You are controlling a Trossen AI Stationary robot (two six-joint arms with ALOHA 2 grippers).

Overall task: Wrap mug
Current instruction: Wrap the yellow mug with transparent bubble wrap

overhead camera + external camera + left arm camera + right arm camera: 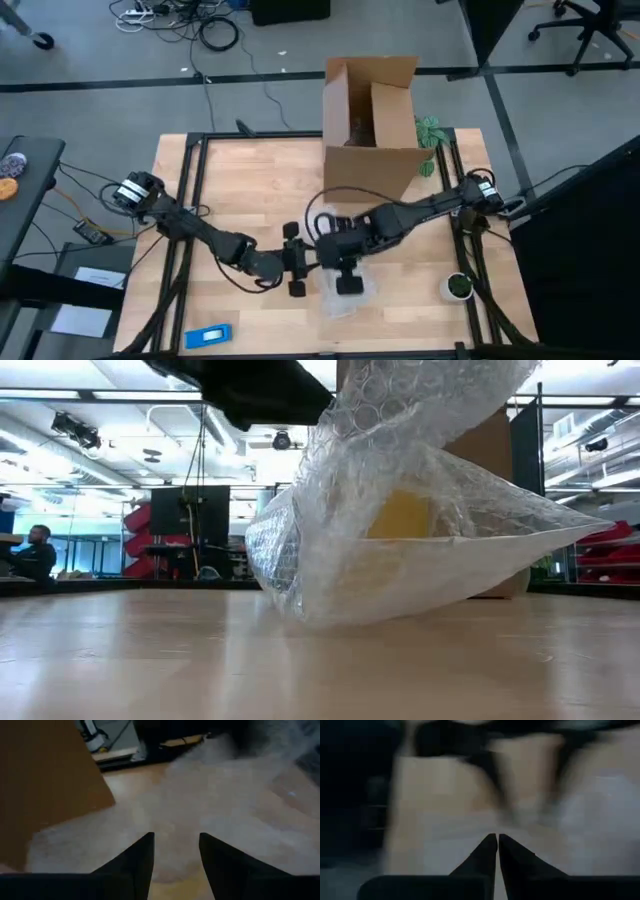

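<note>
Behind the right end effector [349, 283] stands the open brown cardboard box [372, 115] on the pale wooden tabletop [250, 180]. Beneath it, the clear bubble-wrap sheet [400, 540] is lifted, its fingers pinched together on a fold. Inside shows the small yellow rounded mug [398, 515]. Just beside, the left end effector [297, 268] waits with fingers apart. Wrapping seems midway; next, the fold likely needs drawing over the mug.

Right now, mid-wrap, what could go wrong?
1. The bubble wrap hangs bunched and loose around the mug; the mug could slip out.
2. The left gripper and right gripper sit close together and could collide.
3. The right fingers look shut; if they are pinching wrap, it may tear.
</note>
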